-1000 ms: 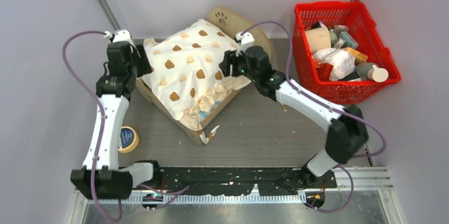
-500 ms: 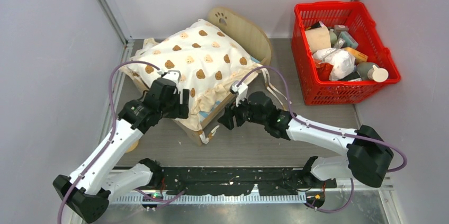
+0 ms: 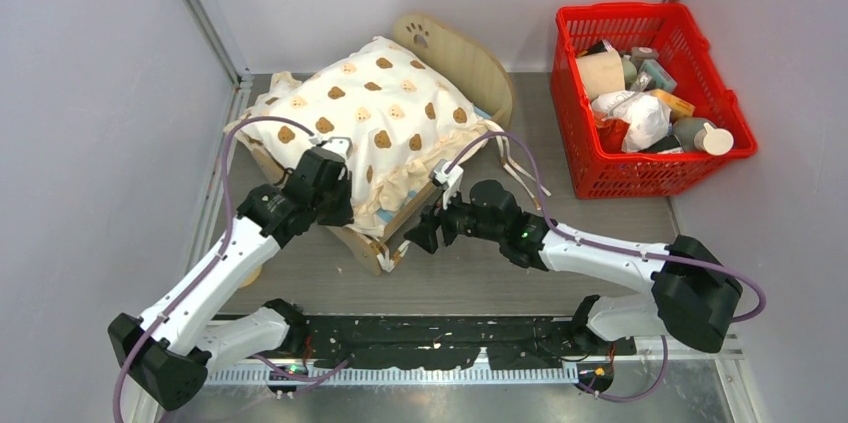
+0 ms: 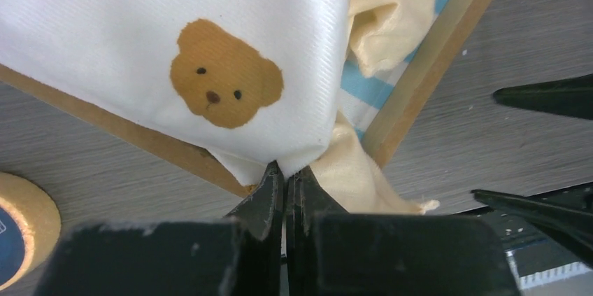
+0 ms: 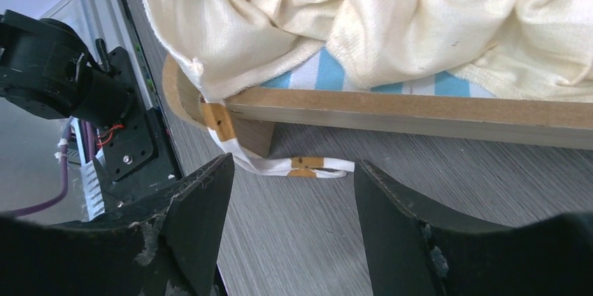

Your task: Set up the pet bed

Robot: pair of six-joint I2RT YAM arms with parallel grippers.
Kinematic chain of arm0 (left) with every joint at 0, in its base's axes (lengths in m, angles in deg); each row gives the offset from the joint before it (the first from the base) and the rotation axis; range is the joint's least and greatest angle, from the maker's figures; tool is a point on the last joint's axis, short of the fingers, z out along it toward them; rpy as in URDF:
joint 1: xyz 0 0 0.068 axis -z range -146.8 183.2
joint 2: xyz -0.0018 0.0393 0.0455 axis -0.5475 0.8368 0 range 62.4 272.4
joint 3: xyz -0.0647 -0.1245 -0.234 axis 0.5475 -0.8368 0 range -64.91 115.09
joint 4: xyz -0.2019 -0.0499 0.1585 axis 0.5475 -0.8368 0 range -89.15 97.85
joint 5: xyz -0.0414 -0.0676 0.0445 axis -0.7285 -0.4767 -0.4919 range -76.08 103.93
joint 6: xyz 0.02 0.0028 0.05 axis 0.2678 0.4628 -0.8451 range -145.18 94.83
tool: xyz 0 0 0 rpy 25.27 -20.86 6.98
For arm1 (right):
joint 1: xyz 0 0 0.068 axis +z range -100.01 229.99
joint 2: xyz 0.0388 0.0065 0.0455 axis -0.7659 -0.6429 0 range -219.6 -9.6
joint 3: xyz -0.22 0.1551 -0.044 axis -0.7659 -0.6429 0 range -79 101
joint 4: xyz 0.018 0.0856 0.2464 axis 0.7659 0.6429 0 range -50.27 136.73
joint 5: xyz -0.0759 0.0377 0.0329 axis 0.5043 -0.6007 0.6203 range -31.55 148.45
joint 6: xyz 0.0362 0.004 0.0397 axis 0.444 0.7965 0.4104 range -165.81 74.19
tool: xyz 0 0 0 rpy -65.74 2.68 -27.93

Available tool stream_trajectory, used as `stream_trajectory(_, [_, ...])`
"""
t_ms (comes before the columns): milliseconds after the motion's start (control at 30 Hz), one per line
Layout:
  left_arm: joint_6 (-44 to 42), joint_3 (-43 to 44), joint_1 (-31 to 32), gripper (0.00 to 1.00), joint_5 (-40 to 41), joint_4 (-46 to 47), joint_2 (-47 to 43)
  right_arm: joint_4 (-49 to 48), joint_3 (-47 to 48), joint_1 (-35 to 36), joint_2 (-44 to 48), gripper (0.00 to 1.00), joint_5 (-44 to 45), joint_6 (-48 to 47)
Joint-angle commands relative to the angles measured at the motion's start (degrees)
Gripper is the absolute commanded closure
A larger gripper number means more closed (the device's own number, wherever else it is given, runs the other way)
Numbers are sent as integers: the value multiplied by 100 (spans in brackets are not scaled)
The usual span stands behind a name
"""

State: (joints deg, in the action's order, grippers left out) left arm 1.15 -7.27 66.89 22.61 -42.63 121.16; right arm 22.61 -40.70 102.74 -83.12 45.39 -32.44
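The pet bed sat diagonally on the surface, headboard toward the far right, a bear-print cushion covering its striped base; the left gripper was pressed together at the cushion's near corner, possibly nipping a fold of fabric; the right gripper hung spread beside the bed's near rail, 1 loose tie lying between its fingers.

Pale lilac walls, grey wood-grain table, even light
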Motion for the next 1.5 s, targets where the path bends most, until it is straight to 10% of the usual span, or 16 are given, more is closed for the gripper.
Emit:
stream_trajectory(0, [71, 740, 39, 100, -317, 330, -21, -573, 3, 108, -11, 31, -203, -129])
stream_trajectory(500, [452, 1036, 33, 100, -663, 1251, 187, -1683, 80, 699, -262, 56, 635, 700])
stream_trajectory(1300, [682, 1161, 36, 100, -816, 1370, 158, -1843, 778, 933, -1128, 53, 1704, 1718])
stream_trajectory(1467, [728, 1174, 39, 100, -775, 1314, 205, -388, 1111, 1052, -748, 53, 2235, 1766])
